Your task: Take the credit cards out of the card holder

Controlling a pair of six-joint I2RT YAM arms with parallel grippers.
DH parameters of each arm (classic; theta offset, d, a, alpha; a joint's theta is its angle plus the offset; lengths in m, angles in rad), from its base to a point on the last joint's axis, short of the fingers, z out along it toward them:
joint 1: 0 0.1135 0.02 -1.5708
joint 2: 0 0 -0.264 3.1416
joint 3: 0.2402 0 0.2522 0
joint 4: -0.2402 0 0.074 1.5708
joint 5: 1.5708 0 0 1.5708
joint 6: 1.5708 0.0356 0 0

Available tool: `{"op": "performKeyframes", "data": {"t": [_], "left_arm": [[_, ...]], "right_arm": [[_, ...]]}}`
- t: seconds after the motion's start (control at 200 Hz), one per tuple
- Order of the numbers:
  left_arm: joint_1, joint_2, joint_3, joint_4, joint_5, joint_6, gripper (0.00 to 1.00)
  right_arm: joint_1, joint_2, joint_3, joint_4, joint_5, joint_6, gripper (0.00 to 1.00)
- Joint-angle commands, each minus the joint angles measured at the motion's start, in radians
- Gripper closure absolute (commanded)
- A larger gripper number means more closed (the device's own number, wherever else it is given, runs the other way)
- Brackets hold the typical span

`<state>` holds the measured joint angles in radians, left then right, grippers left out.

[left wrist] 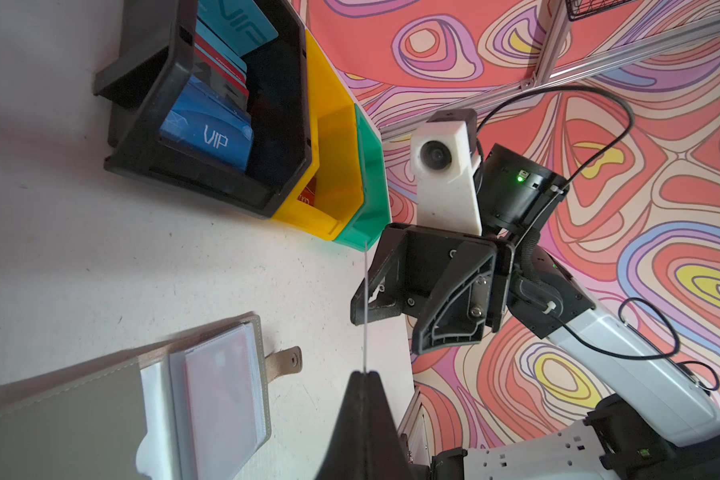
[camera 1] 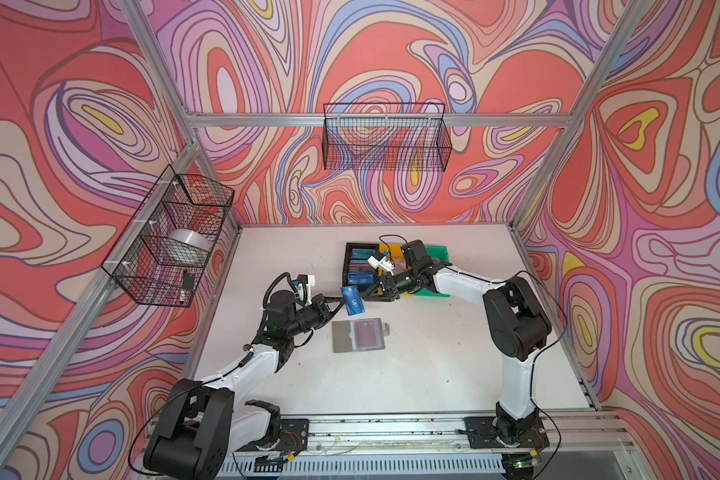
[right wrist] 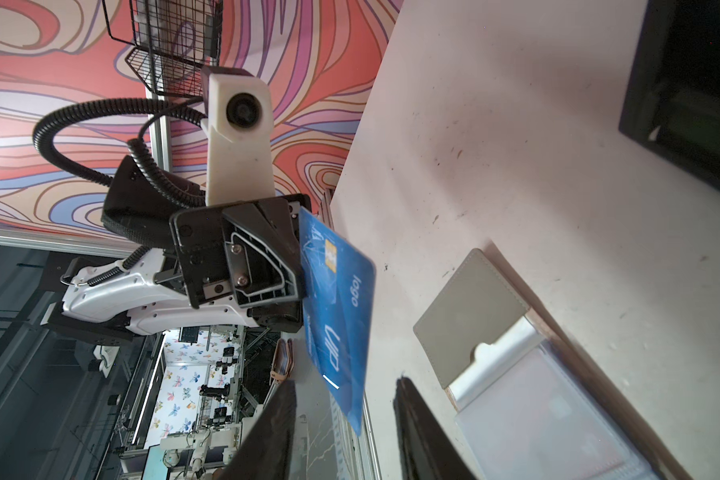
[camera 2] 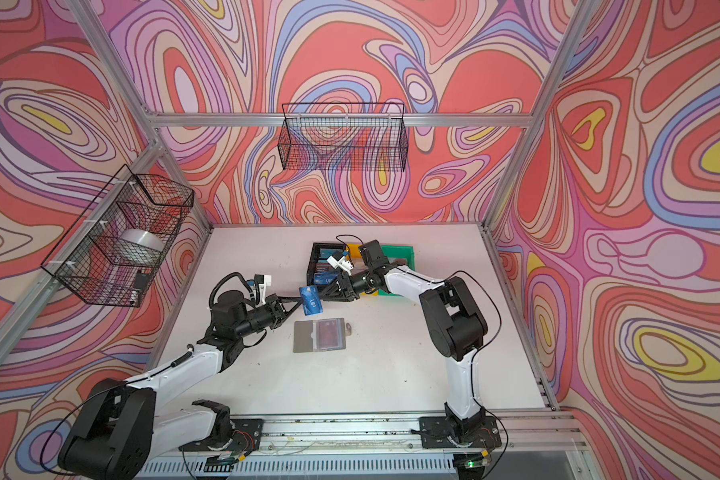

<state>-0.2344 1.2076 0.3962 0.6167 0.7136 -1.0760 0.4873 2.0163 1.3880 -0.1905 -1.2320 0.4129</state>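
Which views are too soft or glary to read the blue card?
Right wrist view: blue plastic VIP card sharp, print readable, slight glare streak; right tool blurred. Left wrist view: card edge-on, only a thin line; grey book-style card holder soft. Both top views: print small, just legible.

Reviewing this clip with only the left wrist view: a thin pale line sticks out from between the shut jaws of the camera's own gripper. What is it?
Observer: A blue VIP card, edge-on to your camera. The left gripper pinches one end.
Operator: Does the right gripper have it too?
Observer: No. In the right wrist view the right gripper is open, with the card's free corner in the gap, untouched as far as shows.
Operator: Where is it over the table?
Observer: In both top views it hangs in the air between the open card holder and the black bin.
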Motion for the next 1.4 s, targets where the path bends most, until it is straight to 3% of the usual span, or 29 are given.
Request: {"op": "performKeyframes", "data": {"t": [0.0, 0.17, 0.451, 0.911, 1.392], "left_arm": [[0.004, 0.018, -0.015, 0.098, 0.015, -0.028, 1.00], [0.005, 0.022, -0.016, 0.104, 0.017, -0.029, 1.00], [0.005, 0.014, -0.019, 0.074, 0.009, -0.016, 1.00], [0.004, -0.077, -0.007, -0.098, -0.035, 0.060, 1.00], [0.005, -0.005, -0.006, -0.004, 0.007, 0.024, 1.00]], "right_arm": [[0.024, 0.030, 0.041, 0.049, -0.018, 0.032, 0.58], [0.031, 0.044, 0.043, 0.097, -0.013, 0.073, 0.59], [0.033, 0.030, 0.036, 0.103, -0.016, 0.083, 0.74], [0.033, -0.036, -0.023, 0.048, -0.001, 0.040, 0.76], [0.037, -0.062, -0.061, 0.095, -0.009, 0.064, 0.82]]}}
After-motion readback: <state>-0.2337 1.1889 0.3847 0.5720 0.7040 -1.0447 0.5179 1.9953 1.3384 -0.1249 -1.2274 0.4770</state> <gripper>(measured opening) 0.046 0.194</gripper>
